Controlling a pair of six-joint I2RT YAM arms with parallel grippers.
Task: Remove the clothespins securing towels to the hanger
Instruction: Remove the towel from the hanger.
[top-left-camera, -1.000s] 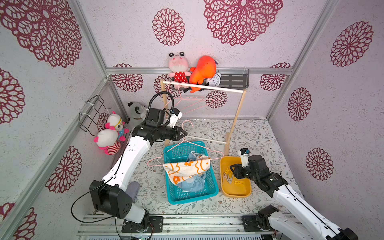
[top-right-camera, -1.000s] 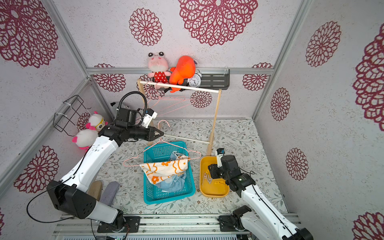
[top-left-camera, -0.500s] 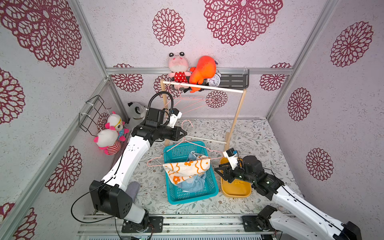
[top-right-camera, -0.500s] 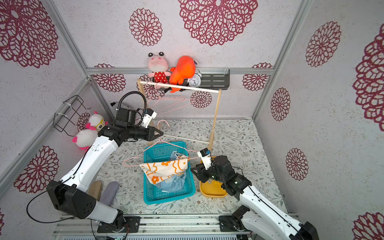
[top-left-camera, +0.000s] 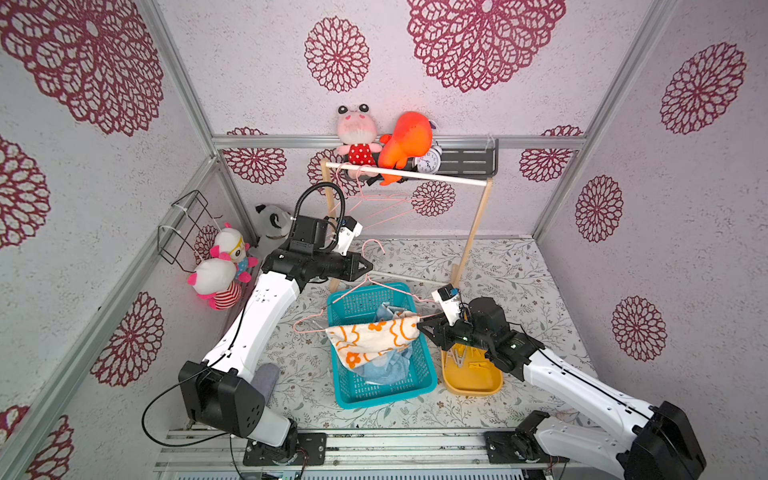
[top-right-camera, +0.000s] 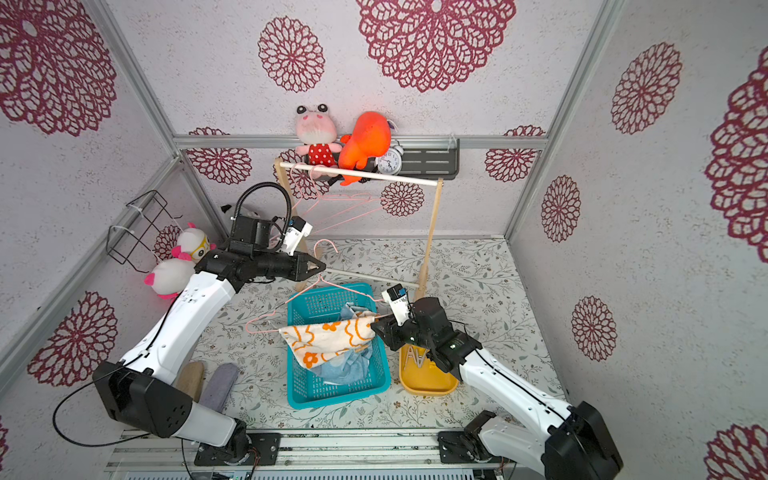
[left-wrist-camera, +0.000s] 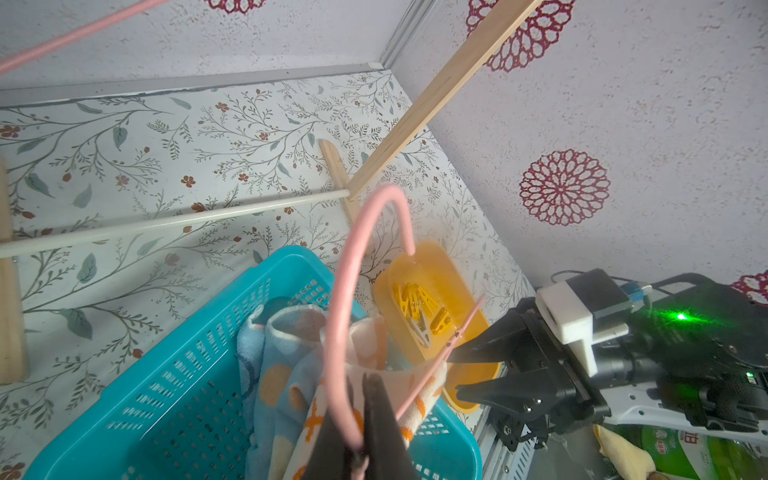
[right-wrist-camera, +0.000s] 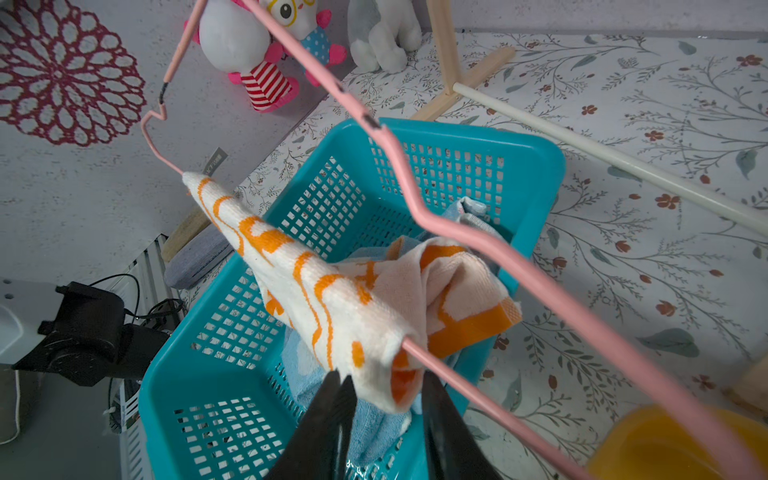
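My left gripper (top-left-camera: 368, 266) (left-wrist-camera: 359, 399) is shut on the neck of a pink wire hanger (top-left-camera: 309, 330), holding it above the teal basket (top-left-camera: 386, 401). A white towel with orange prints (top-left-camera: 370, 338) (right-wrist-camera: 332, 299) is draped over the hanger's lower bar. My right gripper (top-left-camera: 420, 328) (right-wrist-camera: 384, 386) is open, and its jaws straddle the towel's hanging end beside the bar. Light blue towels (top-left-camera: 386, 368) lie in the basket. Several yellow clothespins (left-wrist-camera: 419, 309) rest in the yellow tray (top-left-camera: 473, 390). No clothespin shows on the hung towel.
A wooden rack with a white rod (top-left-camera: 415, 176) stands behind, carrying more pink hangers (top-left-camera: 382, 203). Plush toys (top-left-camera: 224, 266) sit at the left wall and on the back shelf (top-left-camera: 469, 162). A wire holder (top-left-camera: 183, 228) juts from the left wall.
My right arm has swung left from above the yellow tray to the towel's end, and its jaws have narrowed. The left arm and hanger have stayed put.
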